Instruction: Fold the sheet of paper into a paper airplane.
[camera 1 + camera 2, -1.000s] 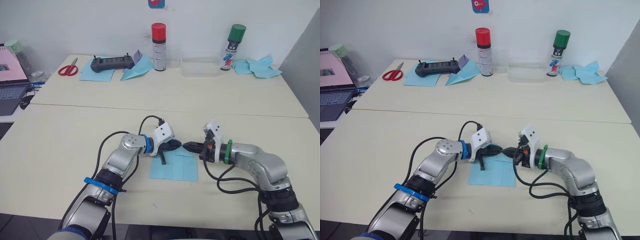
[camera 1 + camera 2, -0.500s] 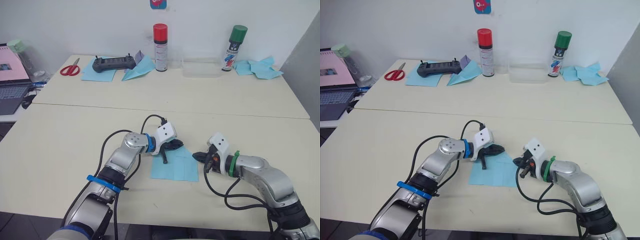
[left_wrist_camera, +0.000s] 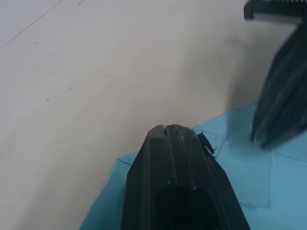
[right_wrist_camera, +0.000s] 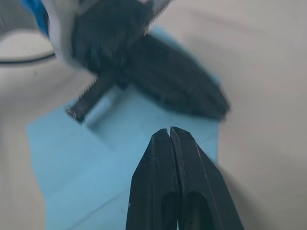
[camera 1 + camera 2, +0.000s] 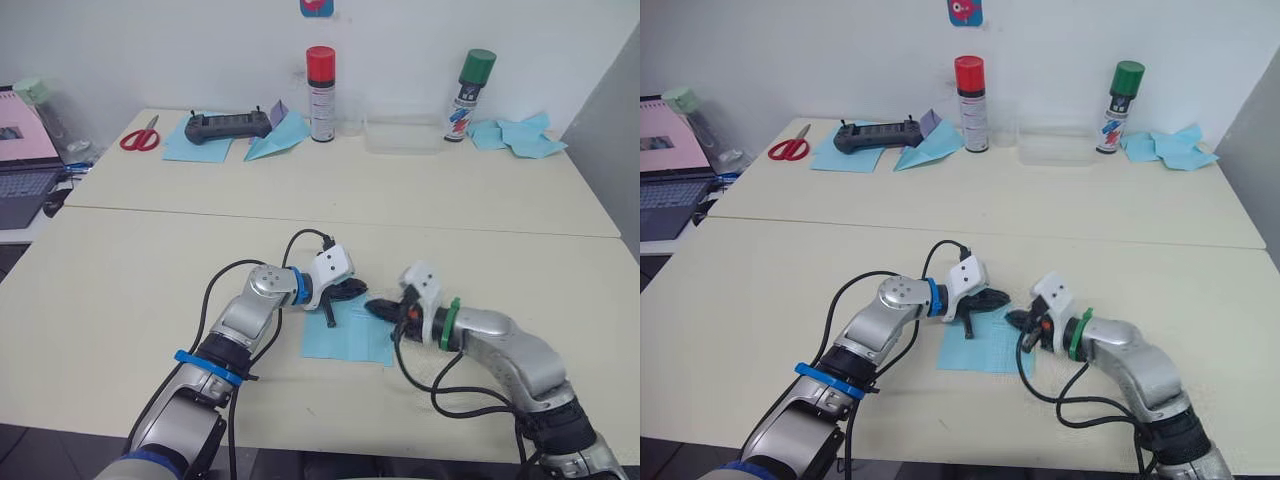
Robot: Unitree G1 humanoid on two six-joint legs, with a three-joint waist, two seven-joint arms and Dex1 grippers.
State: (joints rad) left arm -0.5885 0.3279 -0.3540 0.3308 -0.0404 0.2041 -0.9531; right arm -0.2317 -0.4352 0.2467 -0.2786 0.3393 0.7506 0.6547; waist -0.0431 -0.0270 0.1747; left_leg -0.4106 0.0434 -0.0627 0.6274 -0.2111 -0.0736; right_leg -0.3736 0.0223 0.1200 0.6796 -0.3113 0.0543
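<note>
The sheet of paper [image 5: 346,340] lies flat on the near table, light blue, with straight creases dividing it into panels. My left gripper [image 5: 357,291] is shut, its tip resting over the sheet's far edge [image 3: 249,177]. My right gripper [image 5: 372,306] is shut too; it reaches in from the right, its tip low over the sheet's far right part [image 4: 72,158], a short gap from the left fingertips. Whether either tip touches the paper I cannot tell. No fold stands up from the sheet.
On the far table stand a red spray can [image 5: 320,80], a green spray can [image 5: 468,82] and a clear box [image 5: 400,135]. A controller [image 5: 227,125], scissors [image 5: 137,135], a slim paper dart [image 5: 275,140] and crumpled blue scraps [image 5: 520,135] lie there. A laptop [image 5: 20,170] sits far left.
My right gripper had pulled back to the right, off the sheet, and has now come left again over its far right part. The left gripper has hardly moved.
</note>
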